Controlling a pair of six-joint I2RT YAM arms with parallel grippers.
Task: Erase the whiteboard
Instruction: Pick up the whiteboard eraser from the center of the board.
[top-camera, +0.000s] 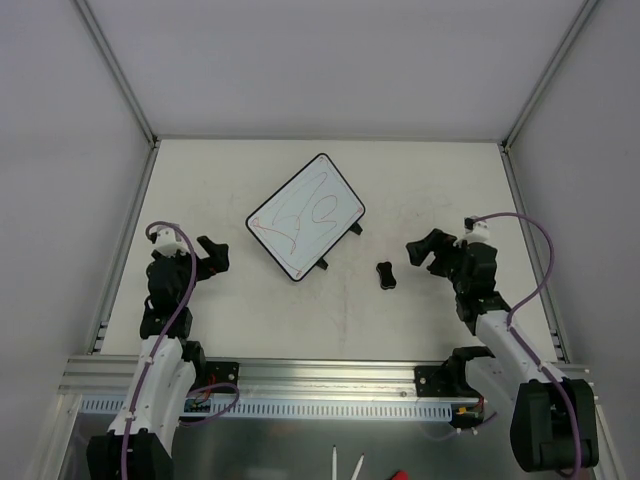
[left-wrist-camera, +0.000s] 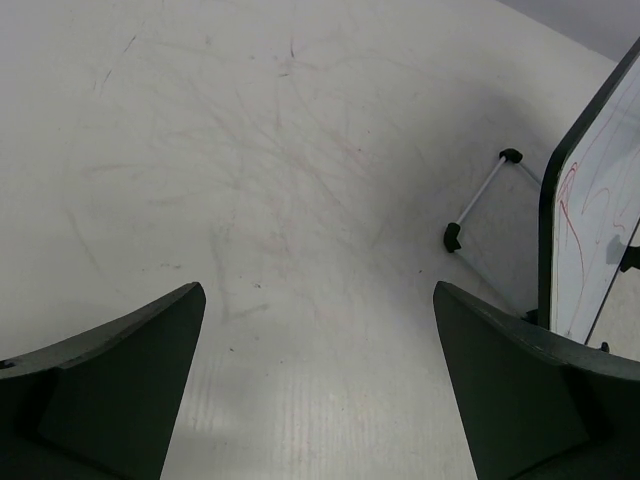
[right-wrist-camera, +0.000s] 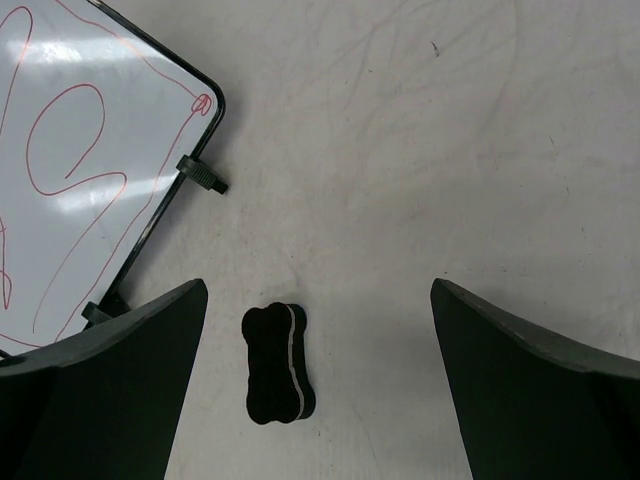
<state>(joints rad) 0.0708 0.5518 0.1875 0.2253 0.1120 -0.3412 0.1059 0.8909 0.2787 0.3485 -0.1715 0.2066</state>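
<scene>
You have the whiteboard (top-camera: 306, 217) lying turned at an angle near the middle of the table (top-camera: 430, 180), red scribbles across its face and two small black feet showing on its right edge. The black eraser (top-camera: 386, 275) sits just right of the board's near corner, apart from it. Your left gripper (top-camera: 216, 255) hangs left of the board and your right gripper (top-camera: 421, 254) right of the eraser, both with jaws spread, touching nothing.

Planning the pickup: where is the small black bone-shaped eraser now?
In the top view the small black bone-shaped eraser lies on the table right of centre, between the scribbled white whiteboard and the open right gripper.
</scene>
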